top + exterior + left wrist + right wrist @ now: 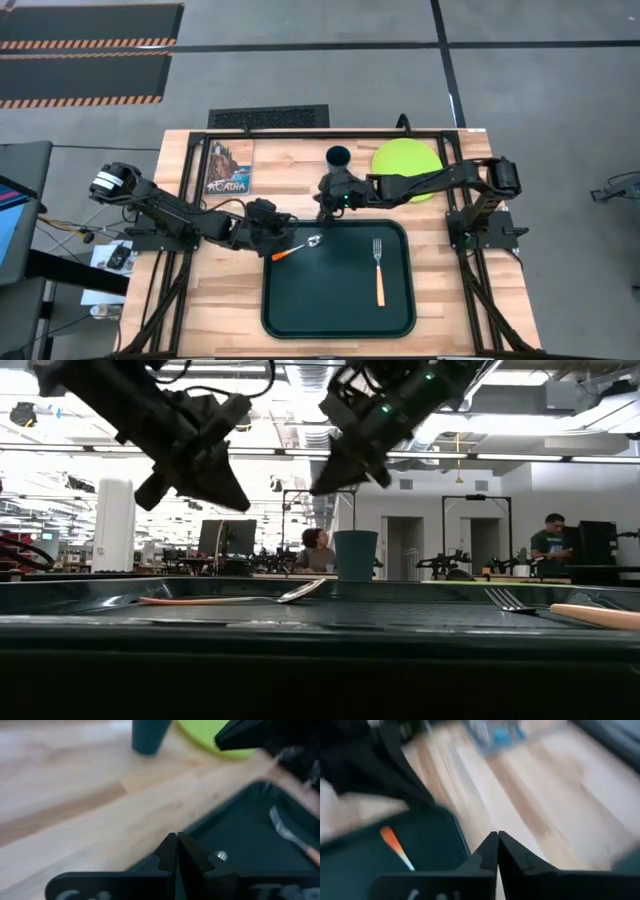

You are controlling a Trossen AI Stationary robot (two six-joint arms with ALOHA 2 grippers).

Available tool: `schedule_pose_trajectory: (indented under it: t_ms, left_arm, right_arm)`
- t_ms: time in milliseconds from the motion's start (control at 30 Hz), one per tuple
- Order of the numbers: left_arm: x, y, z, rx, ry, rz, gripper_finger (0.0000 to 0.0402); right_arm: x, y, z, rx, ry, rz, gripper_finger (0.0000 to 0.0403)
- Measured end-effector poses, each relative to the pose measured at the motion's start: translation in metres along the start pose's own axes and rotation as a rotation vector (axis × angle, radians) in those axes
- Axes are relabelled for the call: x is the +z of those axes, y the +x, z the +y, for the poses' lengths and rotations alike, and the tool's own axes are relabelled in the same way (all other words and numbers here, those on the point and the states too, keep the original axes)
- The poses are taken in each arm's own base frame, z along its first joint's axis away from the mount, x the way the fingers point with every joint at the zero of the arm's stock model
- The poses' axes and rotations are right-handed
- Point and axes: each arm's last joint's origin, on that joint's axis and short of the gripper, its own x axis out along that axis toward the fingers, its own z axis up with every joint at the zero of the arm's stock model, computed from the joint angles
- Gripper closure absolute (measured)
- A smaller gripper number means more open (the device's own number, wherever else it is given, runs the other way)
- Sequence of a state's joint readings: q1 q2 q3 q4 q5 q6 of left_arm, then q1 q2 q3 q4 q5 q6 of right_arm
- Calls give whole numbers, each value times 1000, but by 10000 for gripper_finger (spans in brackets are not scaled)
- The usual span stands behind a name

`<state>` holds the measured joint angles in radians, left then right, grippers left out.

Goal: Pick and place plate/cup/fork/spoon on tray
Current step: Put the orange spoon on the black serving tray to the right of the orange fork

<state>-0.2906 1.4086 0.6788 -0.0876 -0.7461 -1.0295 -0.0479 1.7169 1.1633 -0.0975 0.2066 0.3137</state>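
The tray (338, 320) sits at the 6 o'clock side of the worktop (230, 300). On it the fork (378, 270) lies toward 3 o'clock, tines pointing to 12. The spoon (297, 248) lies across the tray's 10 o'clock corner, its bowl inside, its orange handle just inside the rim. The cup (338, 155) stands at 12 o'clock off the tray, with the plate (407, 157) just beside it toward 3 o'clock. The left hand (281, 229) hangs above the spoon's handle, its fingers (170, 854) pressed together and empty. The right hand (324, 205) hovers between cup and tray, fingers likewise closed on nothing. A picture booklet (229, 166) lies near 11 o'clock.
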Motion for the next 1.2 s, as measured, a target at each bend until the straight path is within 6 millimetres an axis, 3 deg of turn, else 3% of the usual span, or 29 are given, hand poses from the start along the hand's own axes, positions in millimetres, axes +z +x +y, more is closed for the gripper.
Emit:
schedule_pose_trajectory:
  t_ms: [167,400,500,600,700,833,1000,1200]
  left_arm:
    - [-2,-1,-5,-104,109,98,377]
    - [-14,-4,-13,-176,287,122,260]
    - [-25,8,-16,-178,312,128,216]
    - [-37,23,-19,-189,300,161,198]
    - [-44,32,-26,-186,282,202,197]
    - [-43,35,-37,-211,271,221,205]
    - [-31,22,-49,-229,296,272,213]
    - [-27,-3,-53,-173,311,236,217]
  right_arm:
    - [-17,-18,12,-8,-53,158,307]
    - [-30,-61,48,71,-136,231,244]
    - [-34,-74,63,105,-125,220,227]
    - [-38,-78,75,69,-88,171,219]
    - [-46,-66,78,15,-17,162,219]
    - [-59,-29,70,-43,54,209,227]
    - [-63,11,51,-32,161,252,230]
    - [-69,37,39,12,243,289,212]
